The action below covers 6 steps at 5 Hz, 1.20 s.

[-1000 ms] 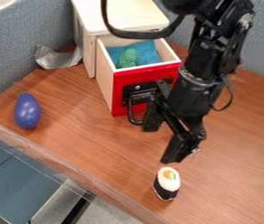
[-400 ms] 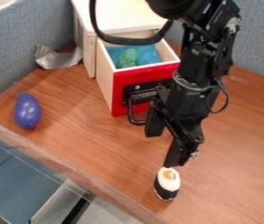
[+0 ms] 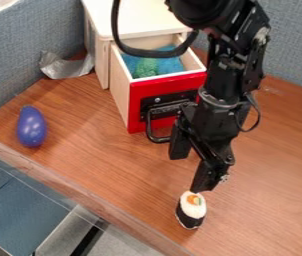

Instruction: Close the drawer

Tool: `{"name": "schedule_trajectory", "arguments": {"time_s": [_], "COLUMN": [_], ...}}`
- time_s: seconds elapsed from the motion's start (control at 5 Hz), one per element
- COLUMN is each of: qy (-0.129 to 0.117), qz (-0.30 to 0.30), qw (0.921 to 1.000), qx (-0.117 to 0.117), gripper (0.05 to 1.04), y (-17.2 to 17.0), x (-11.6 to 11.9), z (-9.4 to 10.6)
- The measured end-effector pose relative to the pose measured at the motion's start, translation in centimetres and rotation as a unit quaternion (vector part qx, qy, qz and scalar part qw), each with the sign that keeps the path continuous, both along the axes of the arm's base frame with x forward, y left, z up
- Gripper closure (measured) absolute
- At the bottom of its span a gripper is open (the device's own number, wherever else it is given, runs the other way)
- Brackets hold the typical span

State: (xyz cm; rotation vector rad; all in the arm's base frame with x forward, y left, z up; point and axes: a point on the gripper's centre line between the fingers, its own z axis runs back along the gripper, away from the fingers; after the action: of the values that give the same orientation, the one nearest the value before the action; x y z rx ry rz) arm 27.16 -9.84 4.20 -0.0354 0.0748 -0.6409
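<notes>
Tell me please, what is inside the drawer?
The drawer holds blue material with a green, bumpy thing on it. The black cable covers part of the back, and what lies under the blue material cannot be seen.

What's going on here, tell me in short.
A black robot arm has its open gripper in front of the red-fronted drawer, beside the black handle, with nothing held between its fingers. The drawer stands open, blue and green items inside, so the closing isn't done. One fingertip is right by the toy sushi piece; whether they touch I can't tell. A purple egg-shaped thing lies off to the left.
</notes>
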Motion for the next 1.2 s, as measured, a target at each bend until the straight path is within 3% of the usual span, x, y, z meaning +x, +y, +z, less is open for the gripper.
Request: {"name": "schedule_trajectory", "arguments": {"time_s": [0.2, 0.6, 1.2], "qy": [-0.006, -0.056, -0.077], "qz": [0.0, -0.045, -0.046], "qw": [1.0, 0.9972, 0.9958], "qx": [-0.001, -0.019, -0.019], "gripper": [0.083, 0.083, 0.083], "y": [-0.1, -0.6, -0.3], "x": [0.4, 1.7, 3.9], "z": [-0.7, -1.4, -2.7]}}
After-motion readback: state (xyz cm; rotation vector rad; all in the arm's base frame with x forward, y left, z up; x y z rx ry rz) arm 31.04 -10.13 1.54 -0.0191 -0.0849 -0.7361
